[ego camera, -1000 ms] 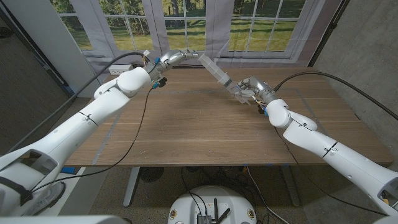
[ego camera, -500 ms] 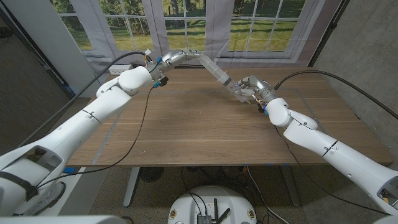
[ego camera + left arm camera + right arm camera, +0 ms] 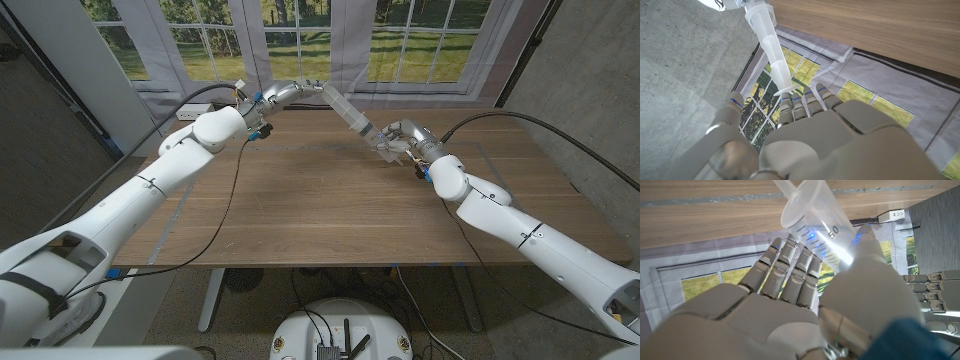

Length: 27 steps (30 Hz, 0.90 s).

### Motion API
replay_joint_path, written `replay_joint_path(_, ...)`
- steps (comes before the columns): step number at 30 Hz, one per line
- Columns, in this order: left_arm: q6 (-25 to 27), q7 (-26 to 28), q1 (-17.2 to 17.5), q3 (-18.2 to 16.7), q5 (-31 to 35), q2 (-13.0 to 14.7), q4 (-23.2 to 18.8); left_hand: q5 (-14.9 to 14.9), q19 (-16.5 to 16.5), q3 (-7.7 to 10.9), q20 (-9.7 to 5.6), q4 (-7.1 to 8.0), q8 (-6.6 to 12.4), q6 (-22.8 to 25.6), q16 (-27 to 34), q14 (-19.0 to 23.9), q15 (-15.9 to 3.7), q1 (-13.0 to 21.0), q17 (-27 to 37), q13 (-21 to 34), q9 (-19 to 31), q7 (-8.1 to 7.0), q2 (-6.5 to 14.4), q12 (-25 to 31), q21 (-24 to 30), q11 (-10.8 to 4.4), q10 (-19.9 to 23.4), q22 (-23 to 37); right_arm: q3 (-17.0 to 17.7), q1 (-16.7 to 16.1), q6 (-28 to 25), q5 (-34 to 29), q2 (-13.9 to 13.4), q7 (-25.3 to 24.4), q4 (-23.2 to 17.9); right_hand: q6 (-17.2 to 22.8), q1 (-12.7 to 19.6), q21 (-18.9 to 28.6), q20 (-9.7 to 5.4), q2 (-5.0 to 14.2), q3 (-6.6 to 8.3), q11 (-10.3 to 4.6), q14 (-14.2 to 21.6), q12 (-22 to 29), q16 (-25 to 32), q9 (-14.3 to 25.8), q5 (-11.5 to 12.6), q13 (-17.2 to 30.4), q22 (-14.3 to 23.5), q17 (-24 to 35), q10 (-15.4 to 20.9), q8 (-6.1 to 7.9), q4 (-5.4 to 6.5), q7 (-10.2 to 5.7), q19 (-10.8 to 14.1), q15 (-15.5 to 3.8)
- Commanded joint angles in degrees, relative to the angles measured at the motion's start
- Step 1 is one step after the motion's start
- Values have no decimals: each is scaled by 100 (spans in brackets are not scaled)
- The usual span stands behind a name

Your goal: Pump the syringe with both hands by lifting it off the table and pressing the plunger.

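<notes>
Syringe (image 3: 352, 113) hangs lifted above the table (image 3: 320, 200), barrel gripped by the right hand (image 3: 398, 141), while the left hand (image 3: 296, 90), fingers now touching the plunger end, has closed in, so pressing looks underway.

Bright window backlight, sharp pics

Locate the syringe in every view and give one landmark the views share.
Head view: syringe slants in mid-air between the left hand and right hand.
Left wrist view: it runs from the fingertips toward the corner.
Right wrist view: its barrel lies across the fingers.
Shared landmark: window.
</notes>
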Motion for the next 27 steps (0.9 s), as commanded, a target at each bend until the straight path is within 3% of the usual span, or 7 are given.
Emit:
replay_joint_path(1,-42,-128,-113,96,-25,-98,195,-7,25,5,-16,-2,10,-33,-2,74,-291,23,16,3,15,3,66,-13,44,38,3,19,23,64,123,74,58,19,104,549,1379,28,-787,1375,-6,-95,96,0,-19,29,29,31,14,39,169,-13,2,-491,46,-534)
replay_joint_path(27,-178,-318,-217,218,-127,-249,452,-7,18,6,-52,-7,24,-43,-20,97,-298,37,17,6,16,21,92,-1,45,40,36,18,43,80,195,65,73,-22,108,594,1405,17,-826,1390,1,-95,200,37,-19,27,46,112,23,129,210,-11,-11,-379,31,-533)
